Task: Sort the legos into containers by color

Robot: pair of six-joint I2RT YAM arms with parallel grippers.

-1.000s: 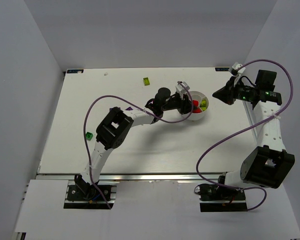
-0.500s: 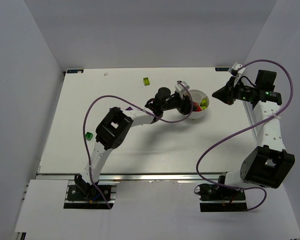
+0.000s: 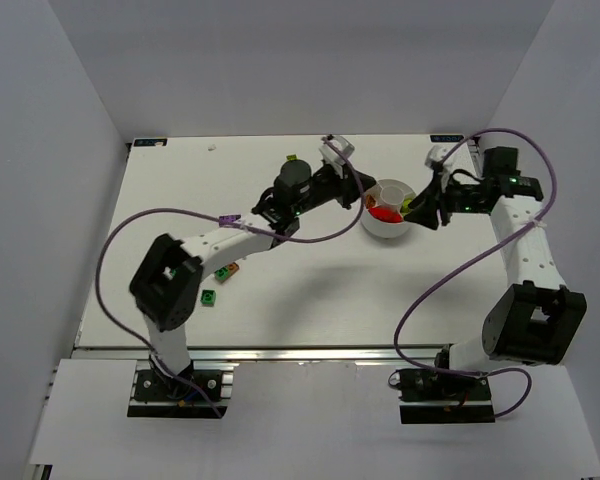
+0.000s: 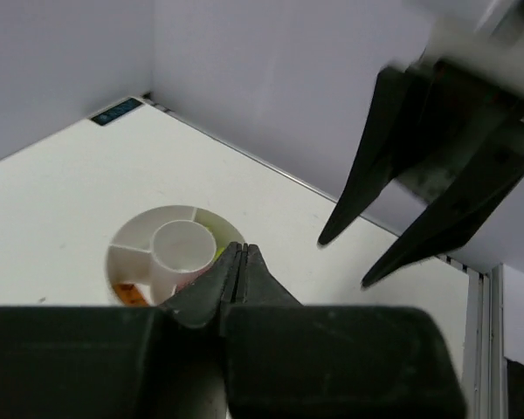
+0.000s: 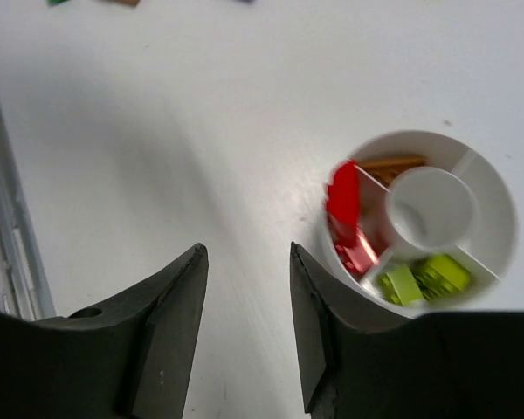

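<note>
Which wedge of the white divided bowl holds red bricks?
The wedge with red bricks lies between the one with an orange brick and the one with yellow-green bricks.

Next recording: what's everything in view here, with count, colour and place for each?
table: one, white.
bowl: one, white, divided, far right of middle.
red bricks: about two, one wedge of the bowl.
yellow-green bricks: two, adjoining wedge.
orange brick: one, another wedge.
loose green brick: one, table's near left.
orange-and-green bits: count unclear, beside it.
loose yellow-green brick: one, far edge.
left gripper: black, shut, left of the bowl.
right gripper: black, open, right of the bowl.
</note>
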